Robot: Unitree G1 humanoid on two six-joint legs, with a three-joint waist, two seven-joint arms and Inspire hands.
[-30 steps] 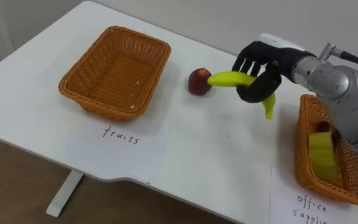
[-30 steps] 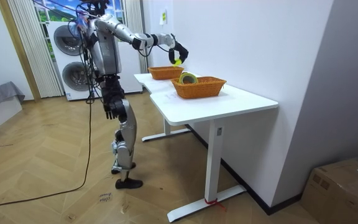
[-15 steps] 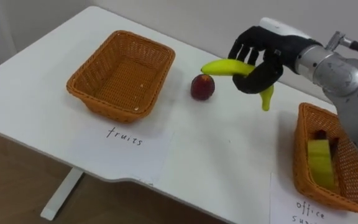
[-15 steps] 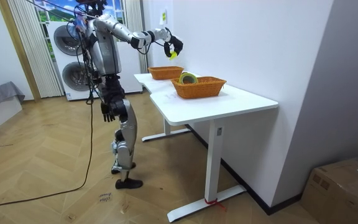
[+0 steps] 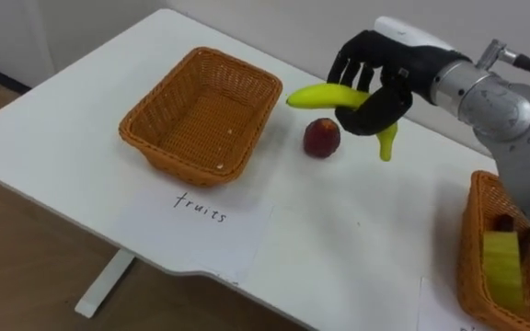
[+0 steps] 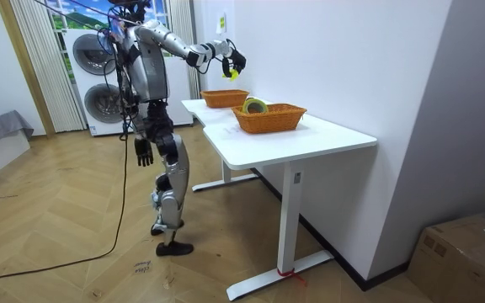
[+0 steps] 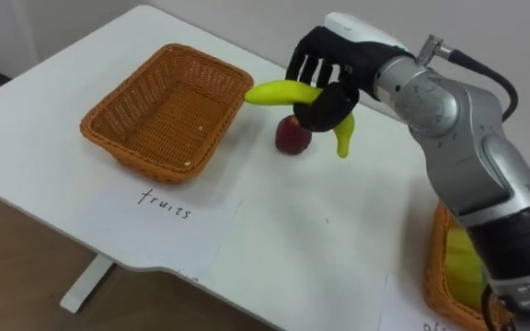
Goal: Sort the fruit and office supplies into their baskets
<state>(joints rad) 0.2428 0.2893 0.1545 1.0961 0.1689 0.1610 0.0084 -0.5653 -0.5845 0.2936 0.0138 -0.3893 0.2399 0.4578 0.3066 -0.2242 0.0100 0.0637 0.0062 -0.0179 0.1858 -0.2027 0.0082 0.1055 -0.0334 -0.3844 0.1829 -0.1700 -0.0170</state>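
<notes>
Right robot hand (image 5: pixel 380 74): my fingers and thumb are curled round the middle of the banana (image 5: pixel 316 96), firmly closed on it. The banana is in the air, clear of the desk (image 5: pixel 63 138). One end points toward the left basket (image 5: pixel 178 156); the other end hangs down past my thumb.

Position: the banana sits just above and behind the red fruit (image 5: pixel 321 138) (apple or peach, I cannot tell which). That fruit lies on the desk just beside the left basket's right wall, not touching my hand.

A white sheet (image 5: pixel 201 230) with handwriting lies on the desk in front of the left basket.

The right basket (image 5: pixel 472 257) is at the desk's right edge, well apart from the banana. A yellow-green roll of tape lies in it.

Left robot hand (image 6: pixel 144 152): it hangs at my side by the thigh, away from the desk. I stand at the desk's long side, right arm stretched out over it.
</notes>
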